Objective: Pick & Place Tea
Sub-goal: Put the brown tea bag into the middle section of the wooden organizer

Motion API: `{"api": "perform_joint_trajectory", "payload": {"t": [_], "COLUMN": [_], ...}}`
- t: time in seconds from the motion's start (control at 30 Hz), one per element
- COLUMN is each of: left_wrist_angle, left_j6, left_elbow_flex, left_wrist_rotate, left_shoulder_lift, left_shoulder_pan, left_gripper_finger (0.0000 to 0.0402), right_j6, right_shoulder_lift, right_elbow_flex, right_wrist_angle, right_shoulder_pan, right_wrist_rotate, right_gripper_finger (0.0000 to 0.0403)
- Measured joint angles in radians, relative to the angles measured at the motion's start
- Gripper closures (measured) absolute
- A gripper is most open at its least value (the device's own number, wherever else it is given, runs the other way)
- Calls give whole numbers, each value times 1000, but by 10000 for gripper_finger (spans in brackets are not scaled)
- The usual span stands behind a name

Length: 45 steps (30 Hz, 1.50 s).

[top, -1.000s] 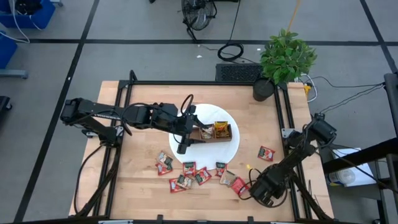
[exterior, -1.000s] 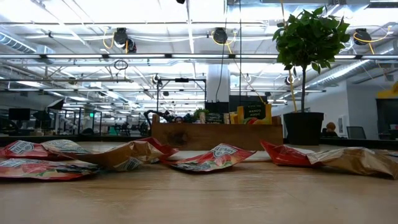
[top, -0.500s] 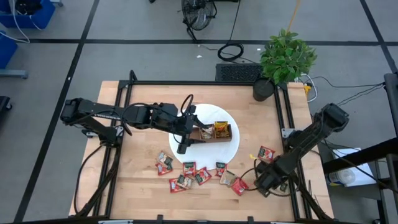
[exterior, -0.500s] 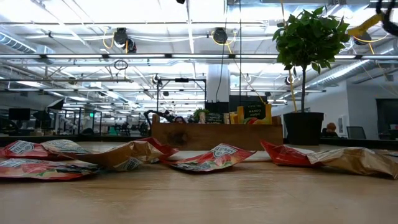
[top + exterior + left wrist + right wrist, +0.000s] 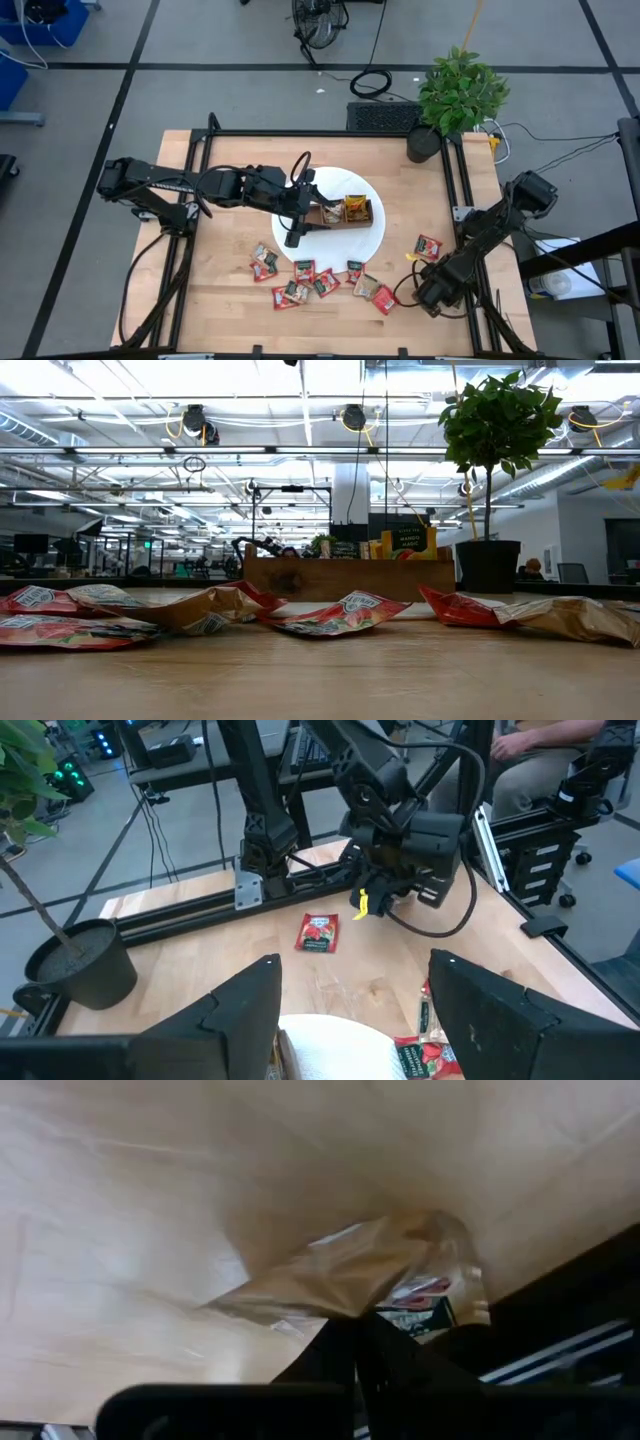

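Note:
My right gripper (image 5: 412, 262) hangs near the table's right front corner, shut on a tan tea sachet (image 5: 362, 902). Several red and tan sachets (image 5: 320, 282) lie flat along the front of the table, and one red sachet (image 5: 428, 246) lies alone at the right. A wooden tray (image 5: 345, 212) with yellow sachets in it stands on a white plate (image 5: 372, 240) at the table's middle. My left gripper (image 5: 355, 1020) hovers open over the plate's left part, pointing toward the right arm, with nothing between its fingers. My right gripper pinches the tan sachet between its two shut fingers (image 5: 365, 1345), at one edge (image 5: 350, 1305). The fingers slant down from the table's right side. The sachet lies crumpled at the fingertips, on the tabletop.
A potted plant (image 5: 455, 95) stands at the far right corner. Black frame rails (image 5: 465, 200) run along the table's sides. Bare wood lies between the lone red sachet and the plate. A seated person (image 5: 540, 760) shows beyond the right arm.
My right gripper has drawn from the near edge toward the far edge, rolling its wrist, still shut on the tan sachet, which has gone with it.

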Motion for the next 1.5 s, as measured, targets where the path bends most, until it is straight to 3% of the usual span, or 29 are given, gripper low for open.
{"api": "perform_joint_trajectory", "payload": {"t": [0.13,0.27,0.43,0.67,1.17,1.27,1.4,1.5], "left_wrist_angle": [0,0,0,0,0,0,0,0], "left_j6": [0,0,0,0,0,0,0,0], "left_elbow_flex": [0,0,0,0,-1,-1,-1,-1], "left_wrist_rotate": [0,0,0,0,0,0,0,0], "left_shoulder_lift": [0,0,0,0,0,0,0,0], "left_shoulder_pan": [0,0,0,0,0,0,0,0], "left_gripper_finger": [149,149,148,148,148,149,148,149], "right_j6": [-72,-166,-325,-595,-719,-871,-1132,-1122], "right_shoulder_lift": [-2,-1,0,6,5,5,3,3], "right_elbow_flex": [-16,-15,-15,-20,-106,-111,-111,-111], "right_wrist_angle": [83,214,365,436,609,794,1071,1161], "right_shoulder_pan": [-23,-72,-120,-160,-225,-223,-231,-257], "right_wrist_rotate": [42,176,448,851,1178,1179,1011,881], "right_gripper_finger": [403,403,403,403,388,393,382,341]}}
